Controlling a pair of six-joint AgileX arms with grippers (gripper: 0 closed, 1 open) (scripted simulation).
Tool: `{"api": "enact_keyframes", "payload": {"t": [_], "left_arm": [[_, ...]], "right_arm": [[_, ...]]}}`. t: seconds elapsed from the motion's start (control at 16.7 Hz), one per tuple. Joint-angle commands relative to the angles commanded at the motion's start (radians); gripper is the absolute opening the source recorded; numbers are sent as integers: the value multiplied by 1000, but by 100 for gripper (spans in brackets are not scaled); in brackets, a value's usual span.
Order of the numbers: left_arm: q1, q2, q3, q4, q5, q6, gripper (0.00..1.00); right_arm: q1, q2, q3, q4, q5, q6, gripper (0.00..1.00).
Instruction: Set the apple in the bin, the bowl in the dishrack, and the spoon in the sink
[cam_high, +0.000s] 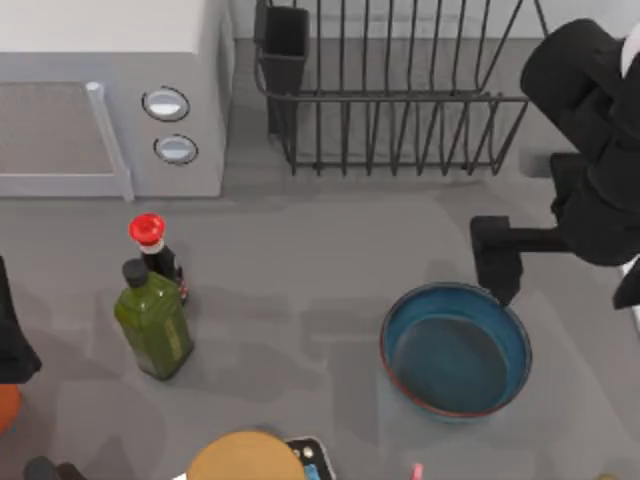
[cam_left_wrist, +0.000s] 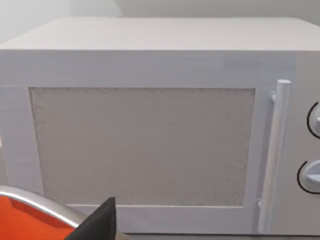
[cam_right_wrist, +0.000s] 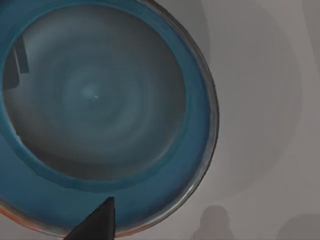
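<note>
Teal glaze with a thin reddish rim marks the bowl (cam_high: 456, 348), which sits on the grey table (cam_high: 300, 300) toward the right, in front of the black wire dishrack (cam_high: 390, 100) and well apart from it. Our right gripper (cam_high: 497, 262) hangs just above the bowl's far rim. We judge the step in hand to be taking the bowl by that rim. To do it well we should bring one finger inside the wall and one outside, then close squarely so the bowl does not tip. Whether the right fingers are open or closed we cannot tell. Our left arm (cam_high: 12, 340) waits at the table's left edge, facing the microwave (cam_left_wrist: 150, 125); its fingers are likewise unclear.
</note>
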Motion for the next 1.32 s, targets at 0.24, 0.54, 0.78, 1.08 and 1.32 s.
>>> {"api": "enact_keyframes", "payload": {"t": [0.24,0.54,0.78,1.08,1.32], "left_arm": [[0,0,0,0,0,0,100],[0,0,0,0,0,0,100],[0,0,0,0,0,0,100],[0,0,0,0,0,0,100],[0,0,0,0,0,0,100]], "right_arm": [[15,46,43,-35,2,15,100],[13,48,26,-17,2,14,100],[19,96,-76,135,2,21,100],[19,162,-214,344,3,21,100],[18,170,-226,358,3,20,100]]}}
